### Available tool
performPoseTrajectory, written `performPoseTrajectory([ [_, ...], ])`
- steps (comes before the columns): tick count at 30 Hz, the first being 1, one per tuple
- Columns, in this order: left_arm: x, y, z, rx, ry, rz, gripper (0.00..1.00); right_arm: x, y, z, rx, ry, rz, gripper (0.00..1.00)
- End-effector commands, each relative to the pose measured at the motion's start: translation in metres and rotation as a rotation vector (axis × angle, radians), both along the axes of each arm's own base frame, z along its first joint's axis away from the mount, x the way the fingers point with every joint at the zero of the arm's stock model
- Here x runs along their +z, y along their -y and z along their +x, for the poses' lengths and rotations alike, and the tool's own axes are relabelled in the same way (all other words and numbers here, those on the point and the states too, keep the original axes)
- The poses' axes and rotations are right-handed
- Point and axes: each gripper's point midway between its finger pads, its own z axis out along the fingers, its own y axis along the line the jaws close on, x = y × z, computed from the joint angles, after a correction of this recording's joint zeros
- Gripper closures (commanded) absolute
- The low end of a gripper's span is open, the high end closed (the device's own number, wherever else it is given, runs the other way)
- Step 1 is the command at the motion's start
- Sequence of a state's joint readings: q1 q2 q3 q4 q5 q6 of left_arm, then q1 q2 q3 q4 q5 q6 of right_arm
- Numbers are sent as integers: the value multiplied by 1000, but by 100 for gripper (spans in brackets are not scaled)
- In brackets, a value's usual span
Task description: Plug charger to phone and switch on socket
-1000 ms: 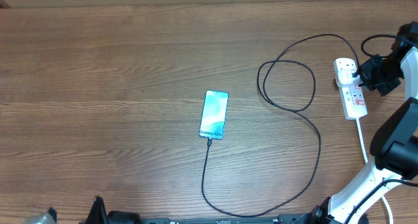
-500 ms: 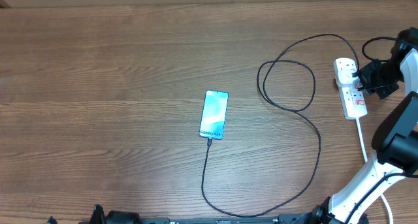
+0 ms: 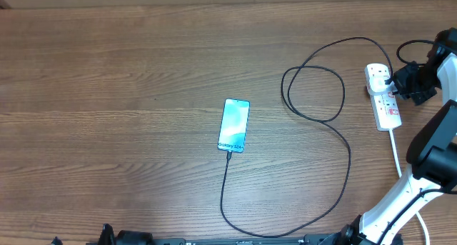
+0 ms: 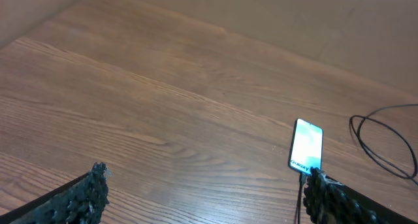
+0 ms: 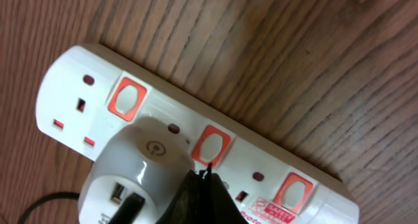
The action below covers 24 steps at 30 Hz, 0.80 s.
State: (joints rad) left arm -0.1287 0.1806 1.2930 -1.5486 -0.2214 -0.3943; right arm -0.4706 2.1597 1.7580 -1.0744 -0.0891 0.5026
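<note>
The phone (image 3: pixel 234 124) lies mid-table with its cyan screen up; it also shows in the left wrist view (image 4: pixel 307 145). The black charger cable (image 3: pixel 335 131) runs from the phone's near end, loops, and reaches a white adapter (image 5: pixel 137 168) plugged into the white socket strip (image 3: pixel 383 96). My right gripper (image 5: pixel 208 172) (image 3: pixel 401 86) is shut, its tips at the edge of the strip's middle red switch (image 5: pixel 211 144). In the overhead view it sits at the strip. My left gripper (image 4: pixel 206 194) is open and empty, high over the table's near edge.
The strip's white cord (image 3: pixel 395 151) runs toward the near right, beside my right arm's base. Two more red switches (image 5: pixel 127 98) sit on the strip. A wall rises beyond the table's far edge (image 4: pixel 261 21).
My right gripper has shifted slightly along the strip over the last second. The phone and cable have not moved; my left arm has drawn back slightly.
</note>
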Motion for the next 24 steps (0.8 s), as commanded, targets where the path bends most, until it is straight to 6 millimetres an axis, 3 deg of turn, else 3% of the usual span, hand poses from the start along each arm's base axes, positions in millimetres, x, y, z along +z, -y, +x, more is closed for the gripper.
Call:
performPoseTrajectory([
  [1,1,-3,-2,28,15,-15,1,-10,-3,11,-5,5,20,96],
  [7,1,-3,-2,28,15,-15,1,-37,-24,12,70,-31,92,96],
  [13,1,-3,-2,28,16,-15,0,-20,-36,11,116,-27,111,96],
  [20,1,-6,-18,79,89,-23,0,64,-21,-5,86,6,-23,96],
  [24,1,-7,-34,120,168,-29,0,127,-26,-15,70,121,-77,96],
])
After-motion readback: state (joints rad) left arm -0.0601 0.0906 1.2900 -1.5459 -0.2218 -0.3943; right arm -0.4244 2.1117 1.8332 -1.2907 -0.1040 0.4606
